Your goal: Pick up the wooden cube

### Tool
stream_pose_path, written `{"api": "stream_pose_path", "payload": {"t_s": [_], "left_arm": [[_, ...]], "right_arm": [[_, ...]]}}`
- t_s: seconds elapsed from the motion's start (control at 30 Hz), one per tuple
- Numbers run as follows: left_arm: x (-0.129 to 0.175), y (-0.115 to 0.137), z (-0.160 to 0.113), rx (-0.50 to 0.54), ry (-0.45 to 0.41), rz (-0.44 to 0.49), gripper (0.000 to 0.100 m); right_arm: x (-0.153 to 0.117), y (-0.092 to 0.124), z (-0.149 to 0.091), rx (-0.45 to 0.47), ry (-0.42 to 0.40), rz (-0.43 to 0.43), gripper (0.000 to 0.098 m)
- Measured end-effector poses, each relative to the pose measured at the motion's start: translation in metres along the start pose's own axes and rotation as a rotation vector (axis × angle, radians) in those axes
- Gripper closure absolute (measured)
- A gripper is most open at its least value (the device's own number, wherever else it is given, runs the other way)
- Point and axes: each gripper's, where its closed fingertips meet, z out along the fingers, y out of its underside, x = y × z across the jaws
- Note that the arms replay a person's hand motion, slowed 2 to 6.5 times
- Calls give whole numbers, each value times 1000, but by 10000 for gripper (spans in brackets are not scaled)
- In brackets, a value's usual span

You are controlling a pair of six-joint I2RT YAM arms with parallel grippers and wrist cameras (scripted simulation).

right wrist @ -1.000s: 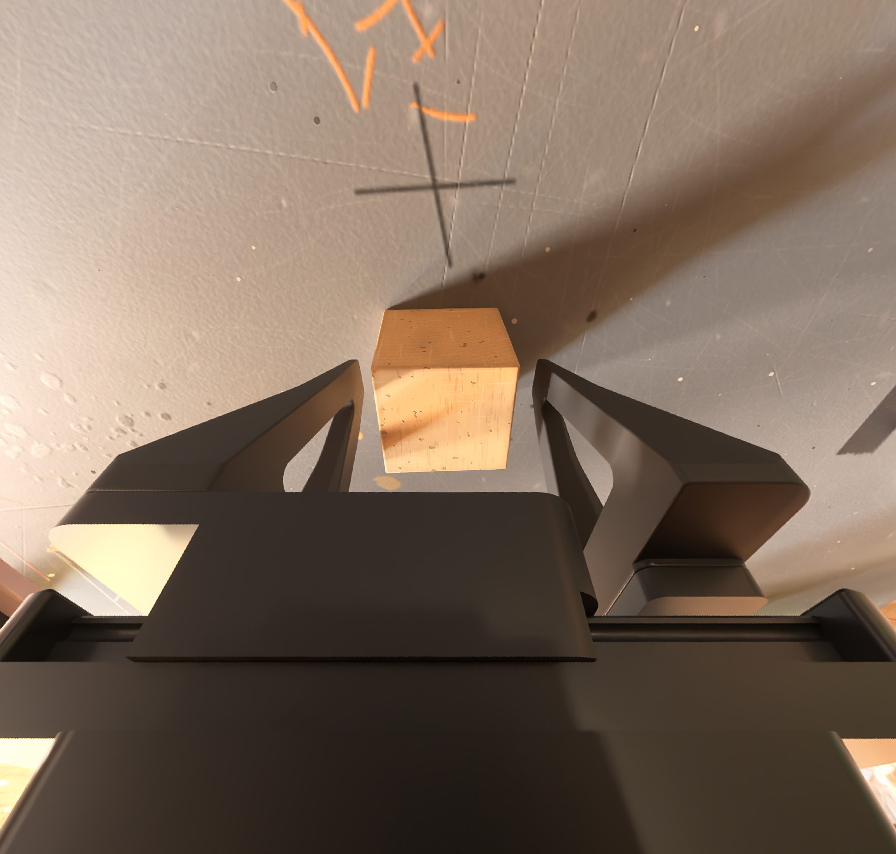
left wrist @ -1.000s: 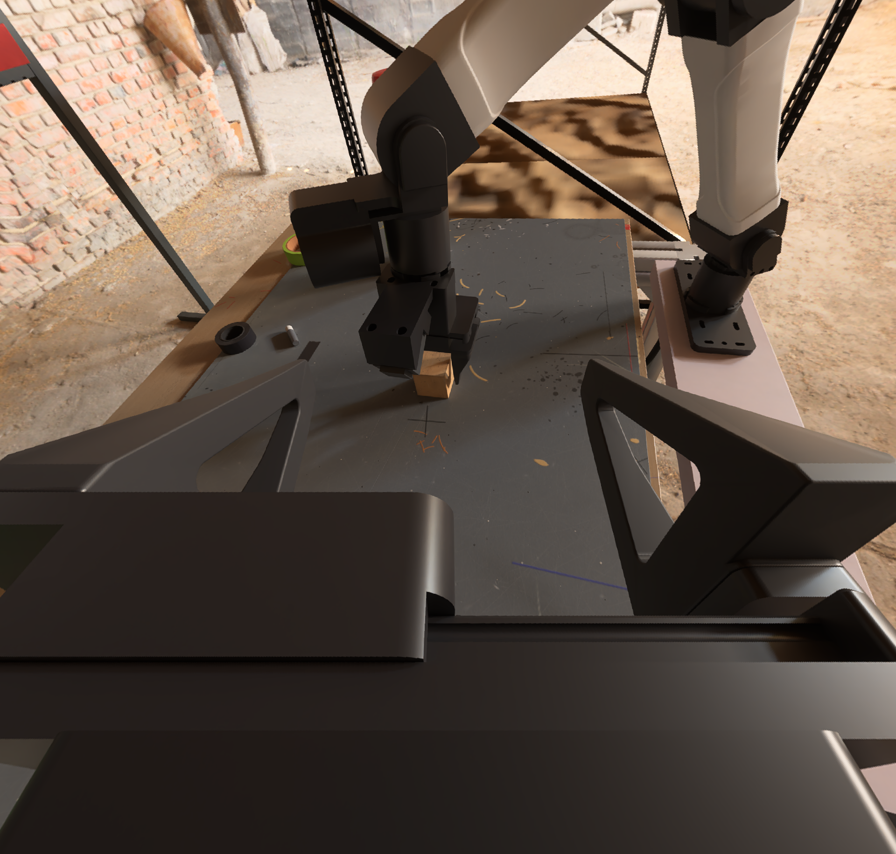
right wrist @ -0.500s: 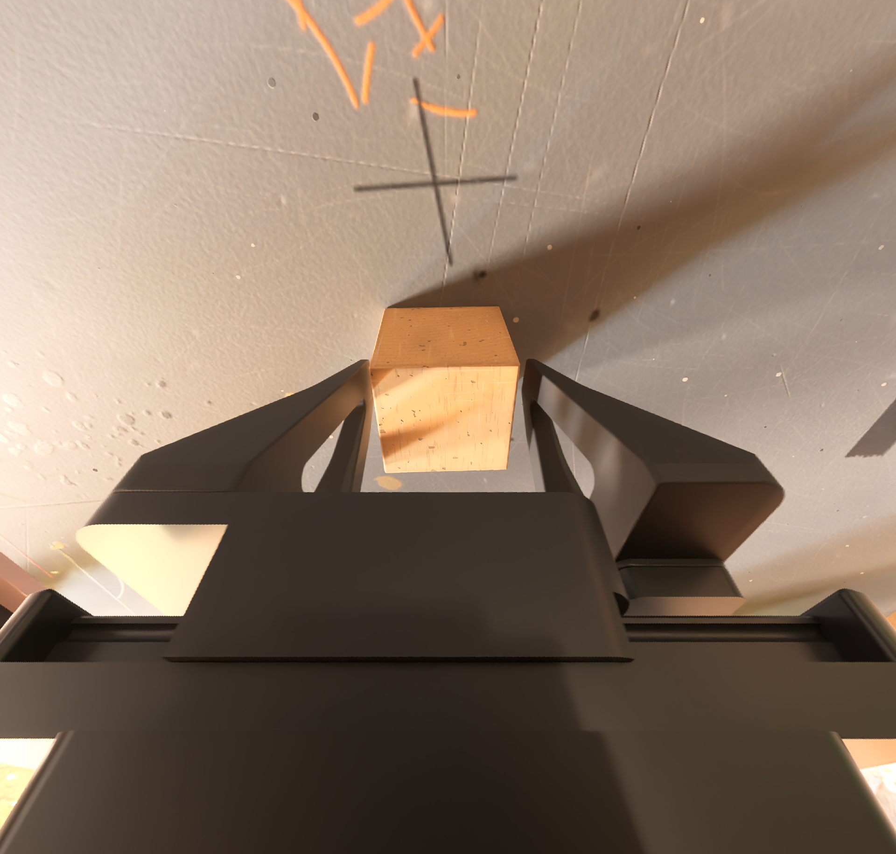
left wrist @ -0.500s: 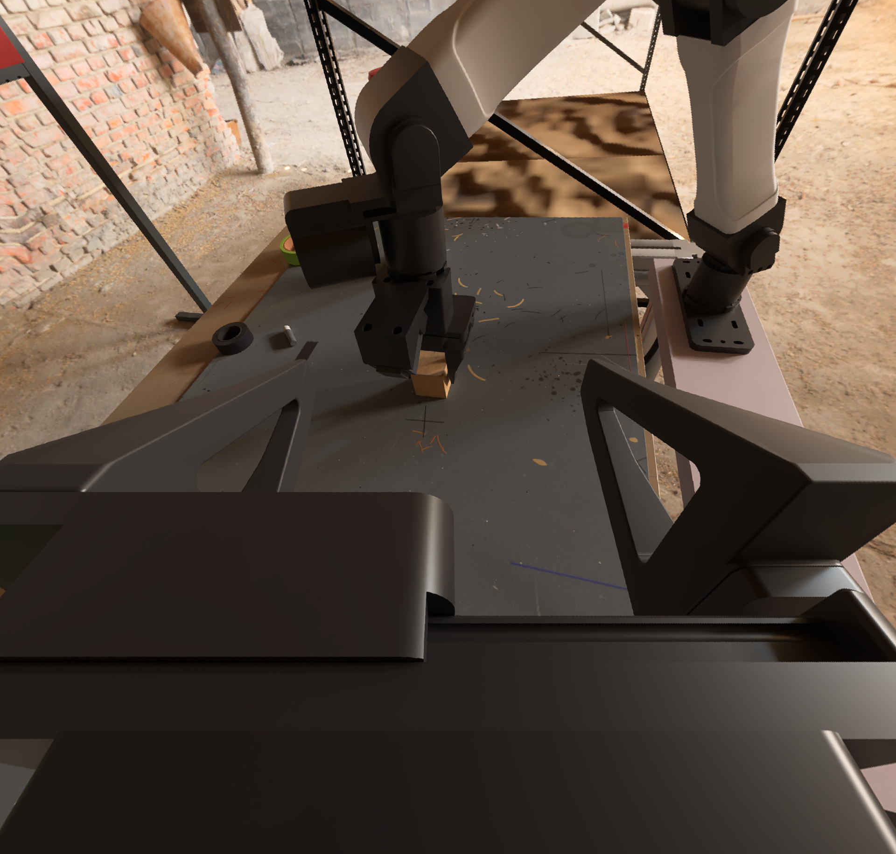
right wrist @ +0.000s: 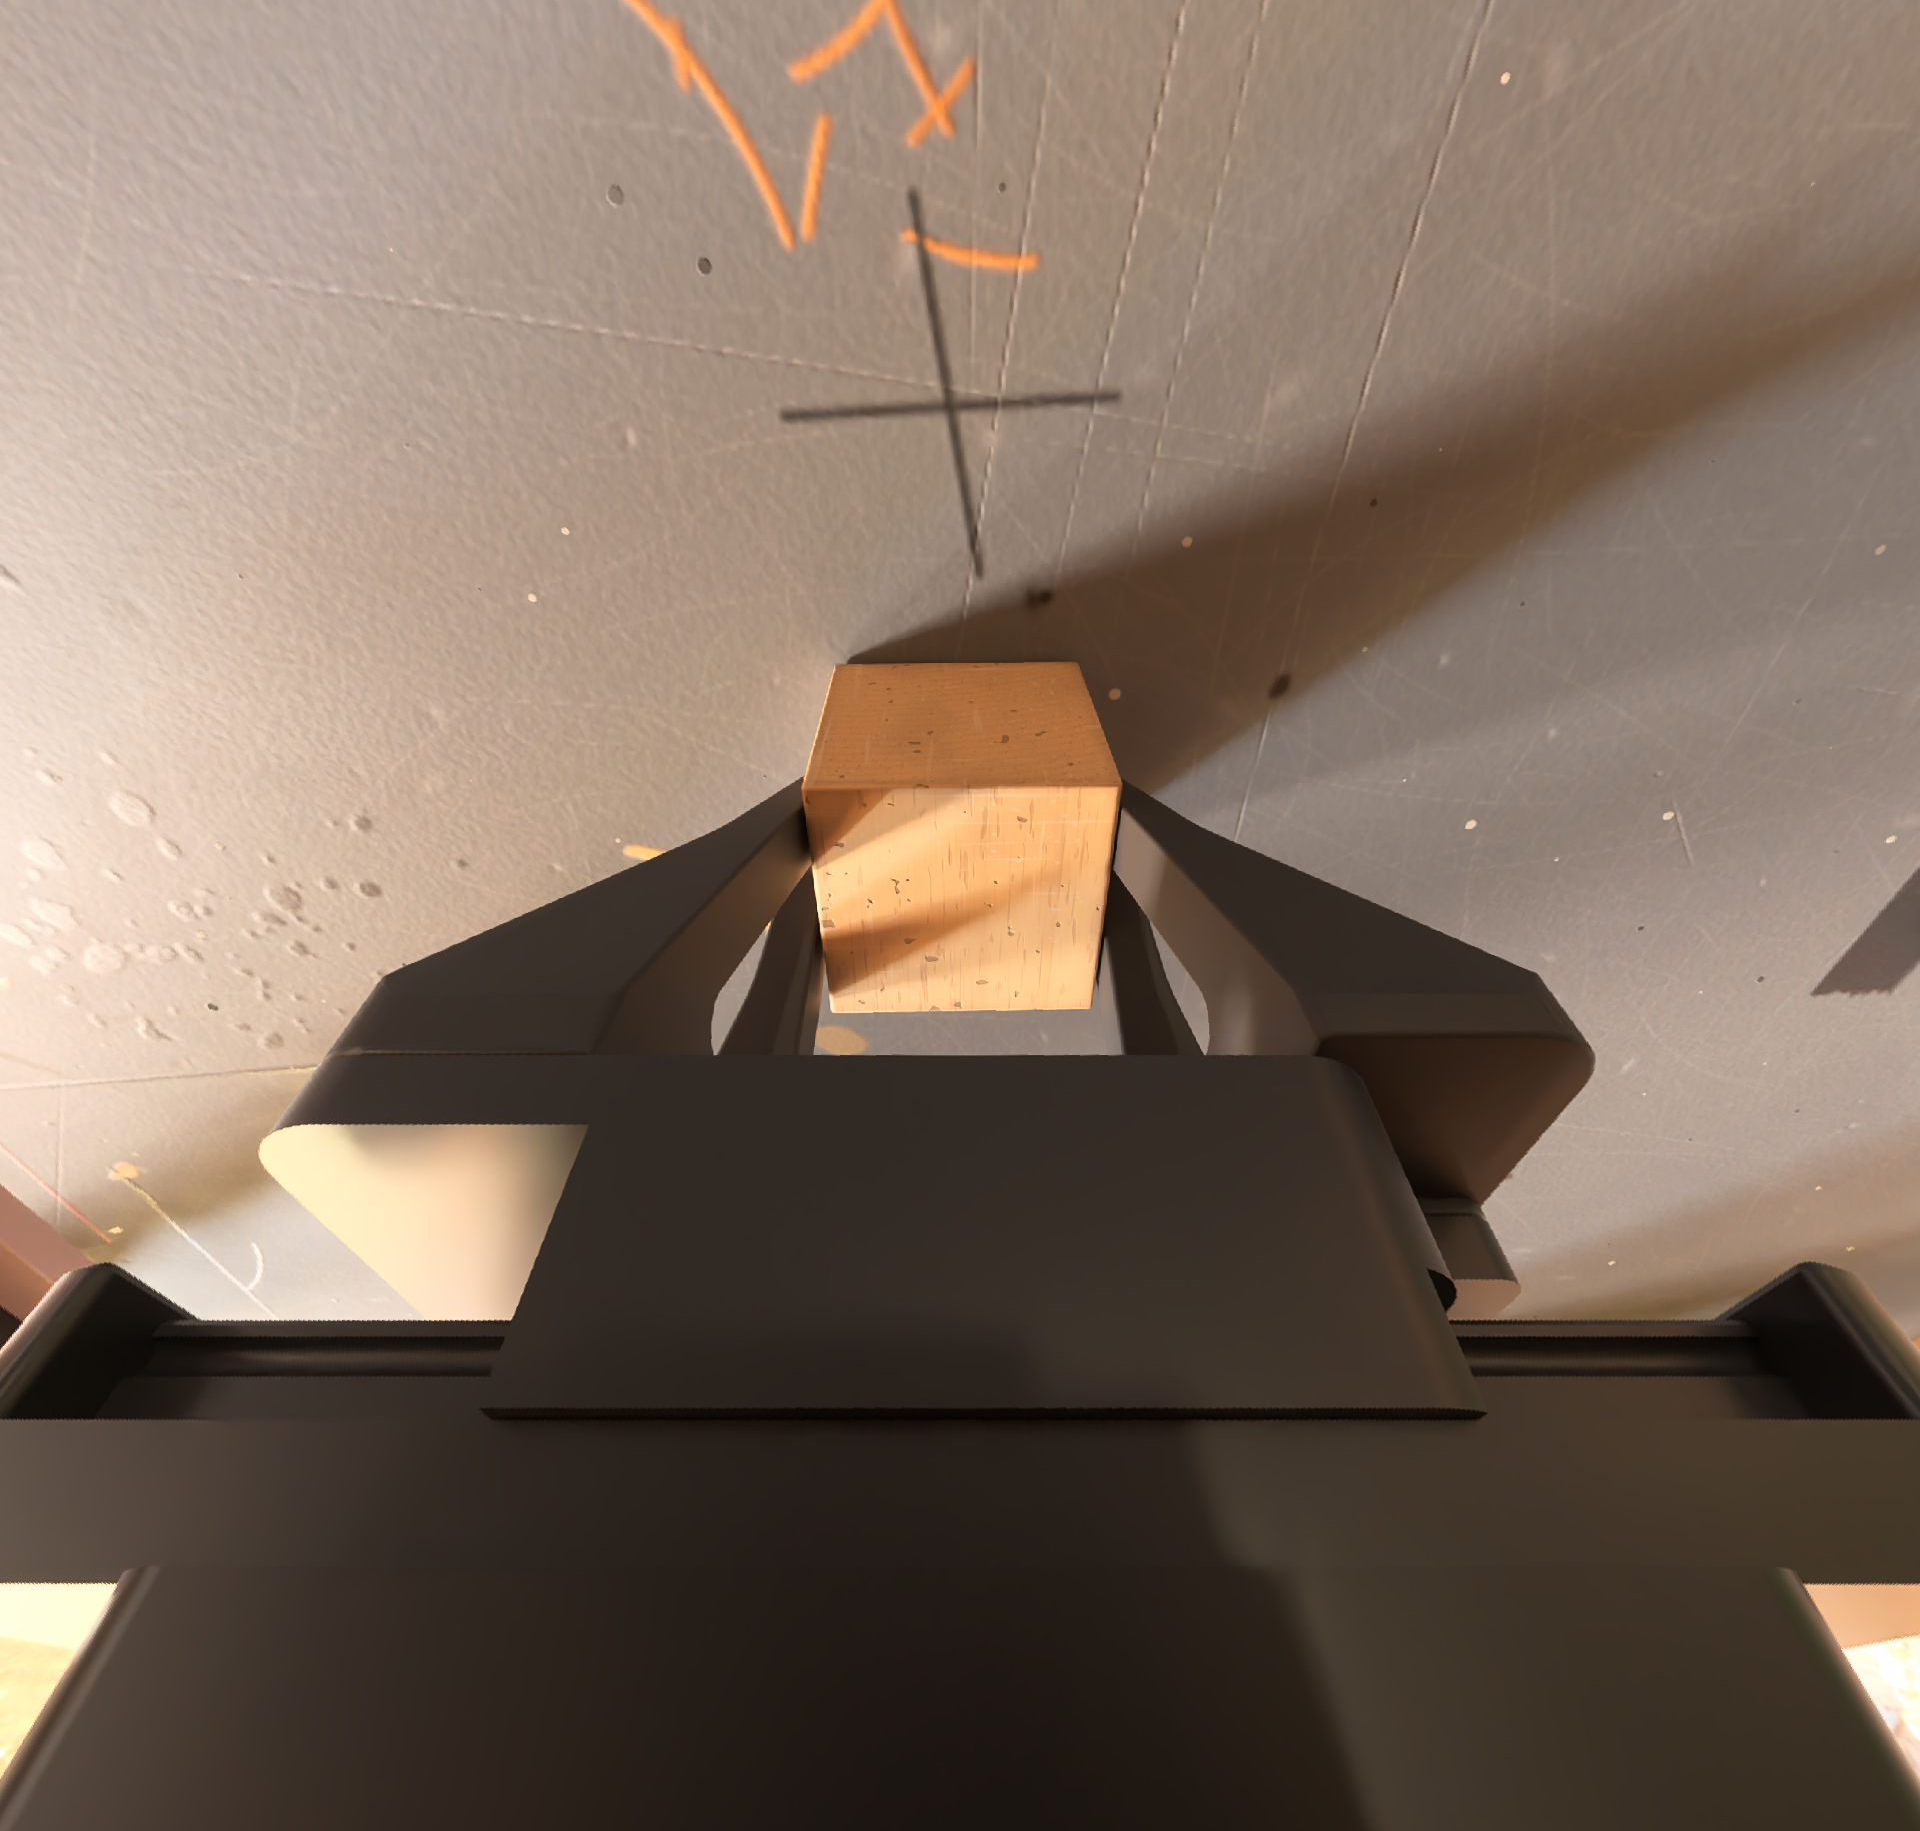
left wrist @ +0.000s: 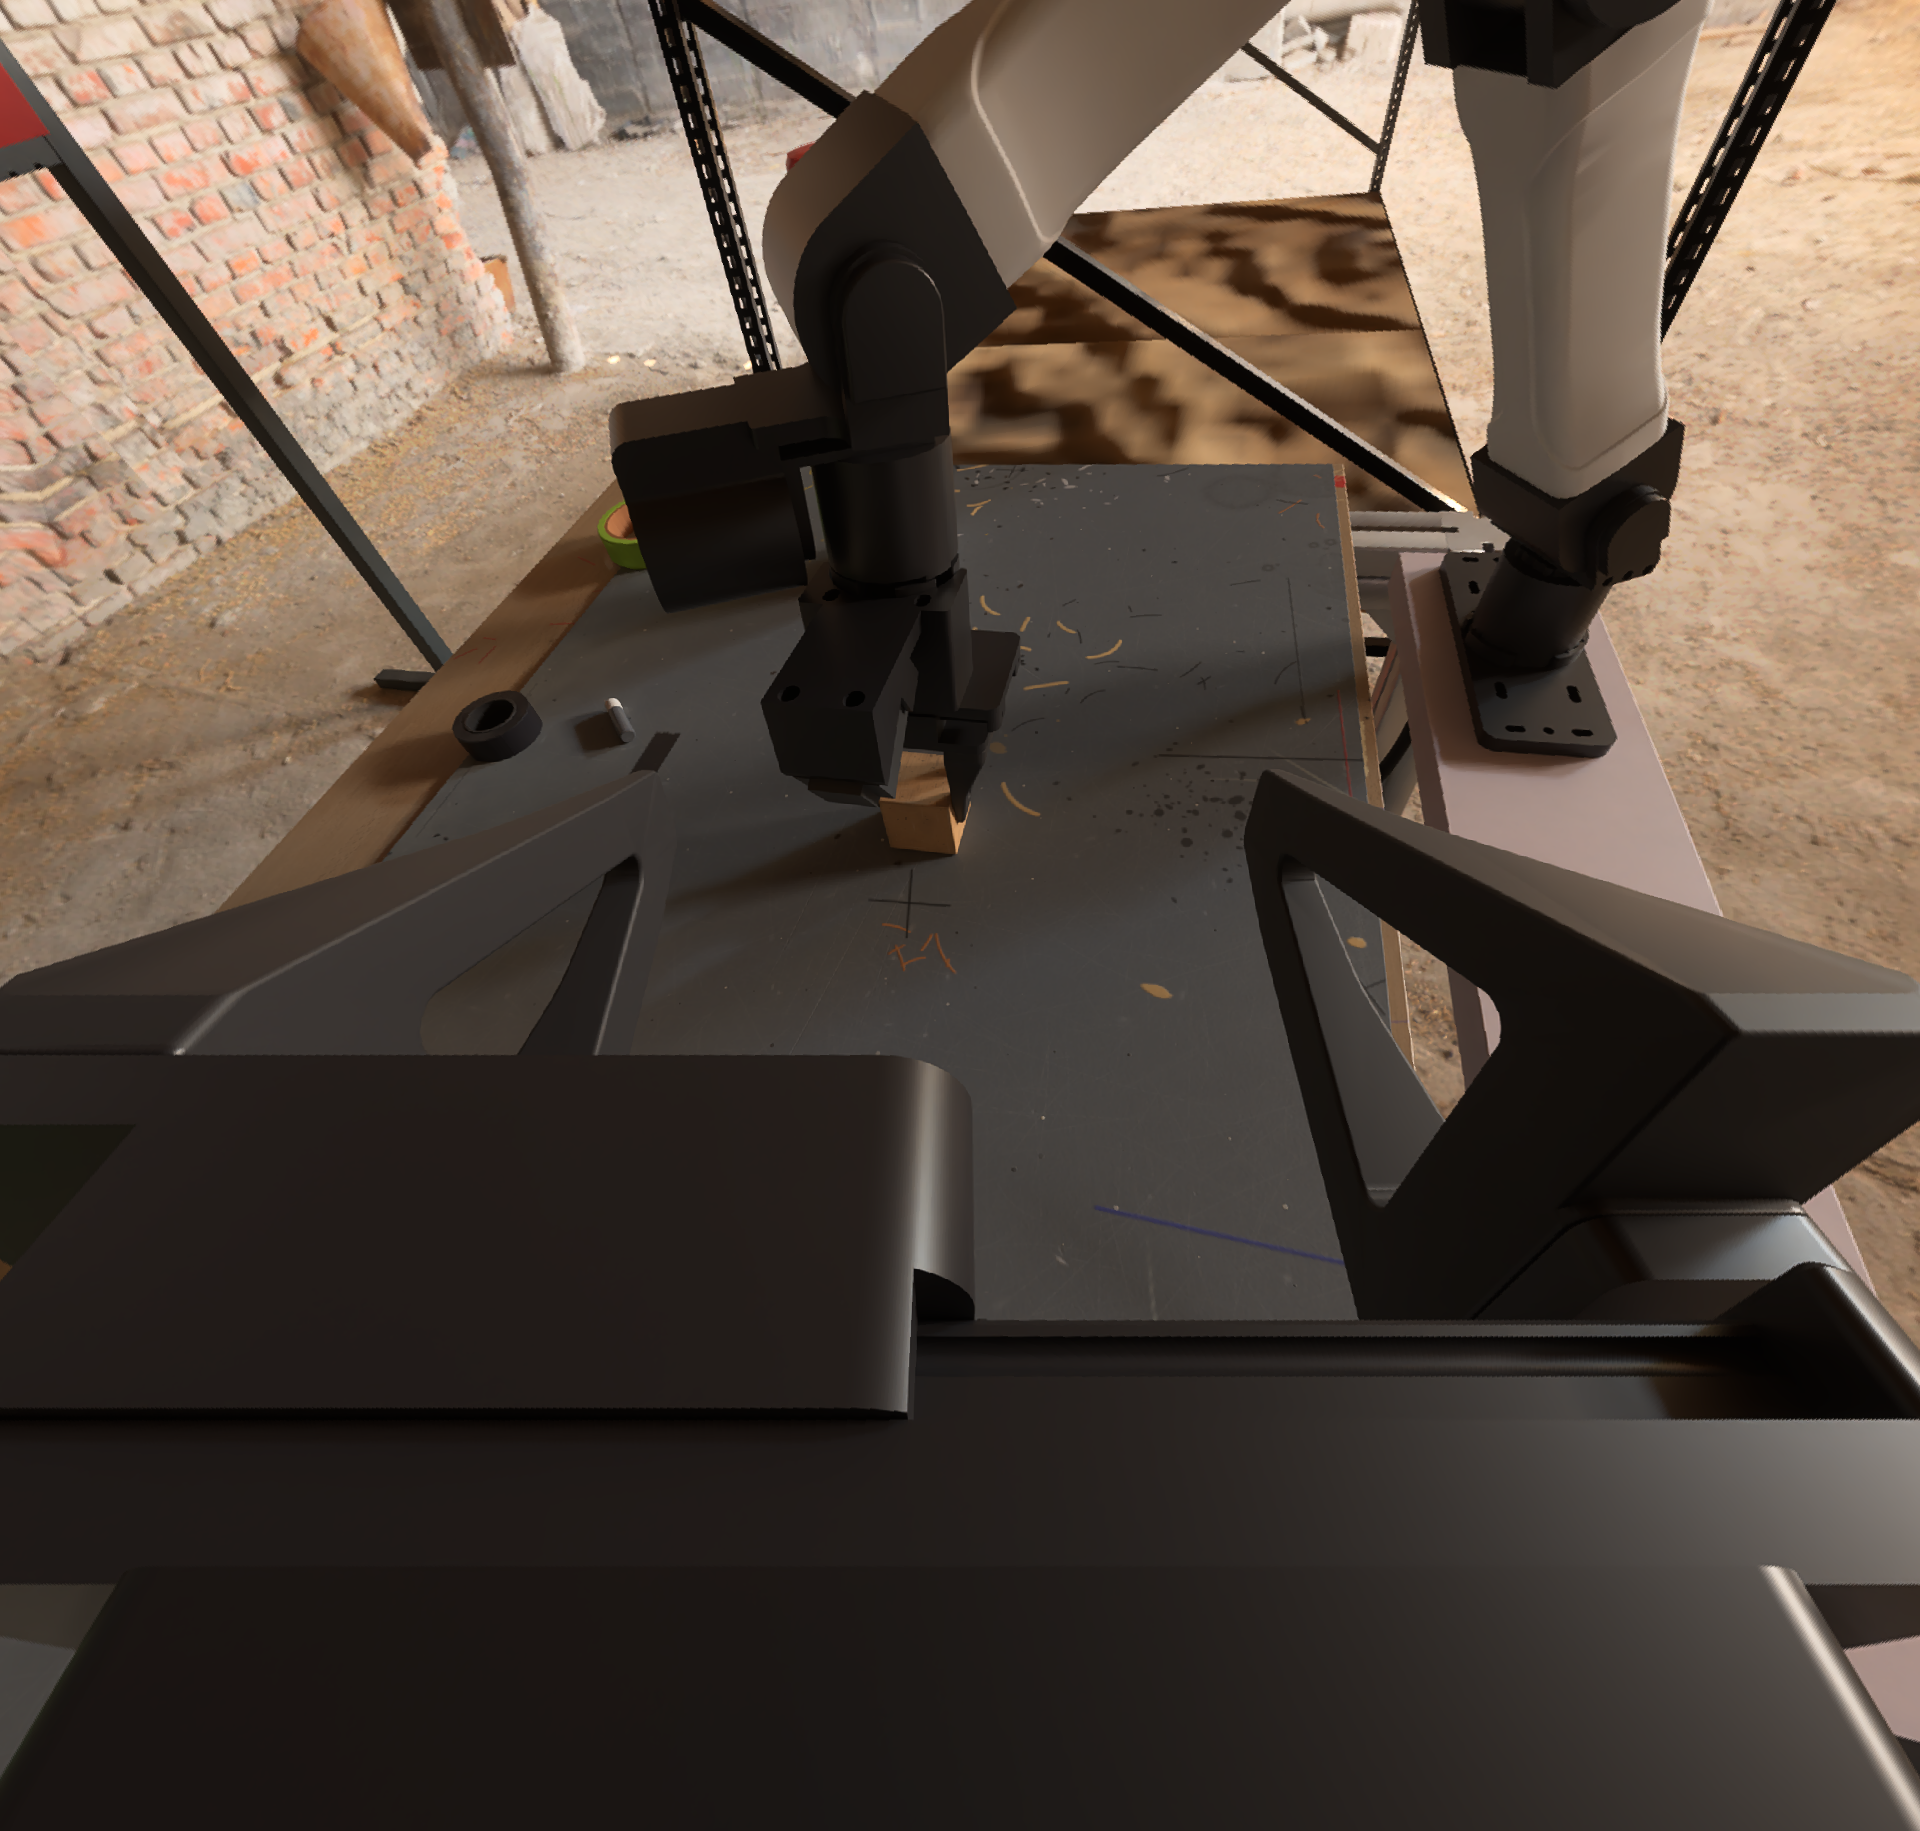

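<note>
While the right claw (right wrist: 961, 846) clamps the wooden cube (right wrist: 961, 908), only the left wrist view shows the left claw (left wrist: 951, 851) spread apart.

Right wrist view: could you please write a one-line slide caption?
Right gripper closed on the light wooden cube resting on the scratched grey tabletop.

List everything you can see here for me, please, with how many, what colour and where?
wooden cube: one, light tan, on the mat, between the right gripper's fingers
mat: one, dark grey, marked with an ink cross and orange scribbles, covering the table
black ring: one, near the table's edge
small white cylinder: one, beside the ring
green object: one, partly hidden behind the arm
brick wall: one, red, in the background
right gripper: one, black, closed on the cube's sides
left gripper: one, black, open, holding nothing
</note>
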Motion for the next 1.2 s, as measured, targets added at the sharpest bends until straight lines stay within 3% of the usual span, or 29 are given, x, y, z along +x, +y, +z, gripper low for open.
{"api": "stream_pose_path", "payload": {"t_s": [0.53, 1.2], "left_arm": [[1, 0, 0, 0, 2, 1, 62], [2, 0, 0, -3, 4, 6, 62]], "right_arm": [[1, 3, -5, -7, -2, 6, 574], [15, -10, -59, 8, 53, -34, 574]]}}
